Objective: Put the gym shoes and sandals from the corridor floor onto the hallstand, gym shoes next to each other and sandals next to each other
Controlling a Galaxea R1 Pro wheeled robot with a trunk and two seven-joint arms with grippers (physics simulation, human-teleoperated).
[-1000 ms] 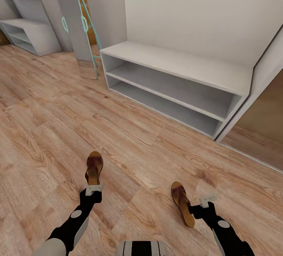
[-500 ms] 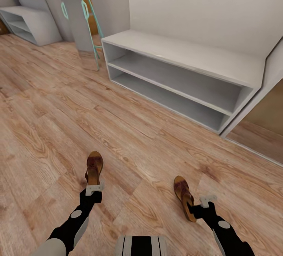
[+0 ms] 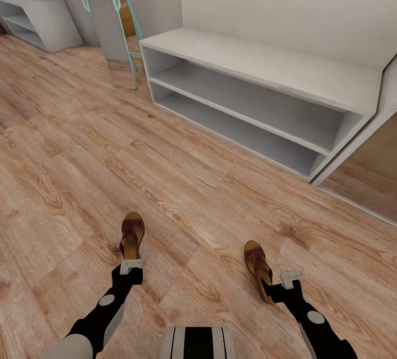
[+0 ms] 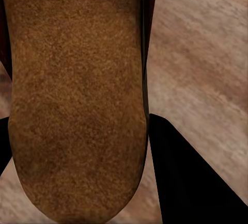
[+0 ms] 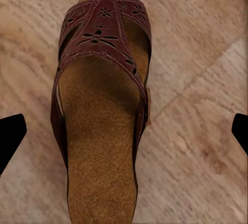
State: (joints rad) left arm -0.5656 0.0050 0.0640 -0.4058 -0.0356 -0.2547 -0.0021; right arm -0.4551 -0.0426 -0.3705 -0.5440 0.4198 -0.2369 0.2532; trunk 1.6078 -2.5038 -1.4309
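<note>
Head view: one sandal [image 3: 132, 233] is pinched at its heel by the left pincer [image 3: 132, 264], and the other sandal [image 3: 258, 271] lies on the floor by the right pincer [image 3: 281, 283], whose fingers look spread wide. Only the first is carried over the floor [image 3: 66, 182], likely so the two can be set side by side. A grey shoe rack [image 3: 259, 72] is seen ahead.

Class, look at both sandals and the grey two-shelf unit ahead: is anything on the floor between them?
Nothing visible: bare wood floor lies between the left sandal, the right sandal and the grey unit.
</note>
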